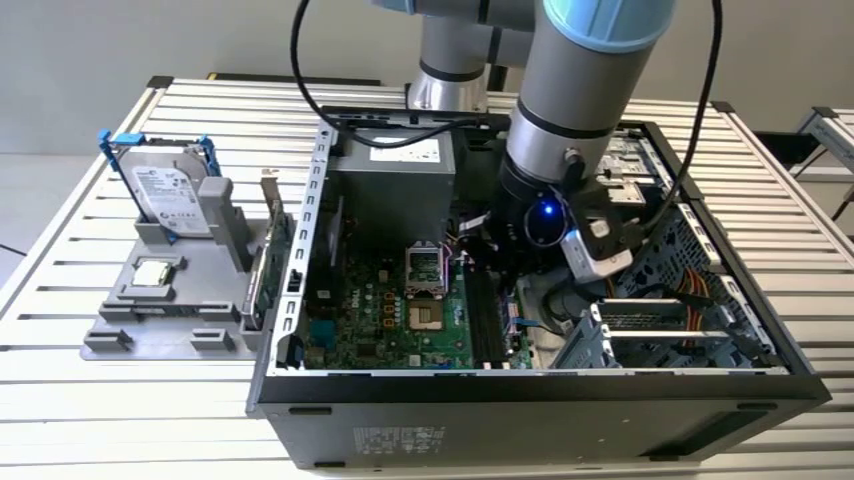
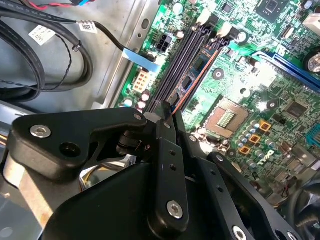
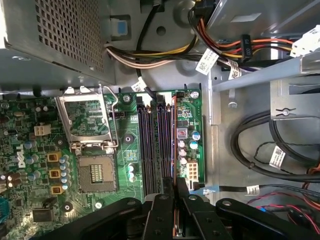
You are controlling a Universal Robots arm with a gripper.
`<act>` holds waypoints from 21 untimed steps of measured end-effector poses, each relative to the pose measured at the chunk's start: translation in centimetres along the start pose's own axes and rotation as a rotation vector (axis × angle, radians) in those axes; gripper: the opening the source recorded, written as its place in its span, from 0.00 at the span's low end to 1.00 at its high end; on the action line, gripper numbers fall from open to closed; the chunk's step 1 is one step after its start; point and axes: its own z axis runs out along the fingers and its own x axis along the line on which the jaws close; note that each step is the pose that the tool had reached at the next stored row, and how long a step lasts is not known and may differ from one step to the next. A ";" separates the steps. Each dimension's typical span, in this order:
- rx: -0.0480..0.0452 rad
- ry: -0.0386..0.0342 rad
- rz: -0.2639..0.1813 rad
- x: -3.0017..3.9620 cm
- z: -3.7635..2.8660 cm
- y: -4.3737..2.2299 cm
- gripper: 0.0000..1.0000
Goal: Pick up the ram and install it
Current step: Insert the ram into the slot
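Second wrist view: claw (image 2: 170, 111) grips ram (image 2: 192, 80) upright over motherboard slots (image 2: 175, 67)

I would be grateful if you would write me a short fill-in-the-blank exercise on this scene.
The gripper is ___ on the ram.
The ram runs along the motherboard's black memory ___.
In the exterior view, the hard drive stands outside the case, toward that view's ___.
Missing: shut; slots; left.
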 end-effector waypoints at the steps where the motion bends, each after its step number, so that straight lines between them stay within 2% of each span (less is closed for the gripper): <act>1: 0.0003 0.0004 0.000 0.00 0.02 0.00 0.00; 9: 0.0001 0.0036 -0.001 -0.01 1.05 0.04 0.00; 14: 0.0004 0.0096 -0.001 -0.02 1.41 0.05 0.00; 17: 0.0005 0.0113 -0.001 -0.04 1.85 0.07 0.00; 21: 0.0009 0.0115 -0.001 -0.15 1.94 0.08 0.00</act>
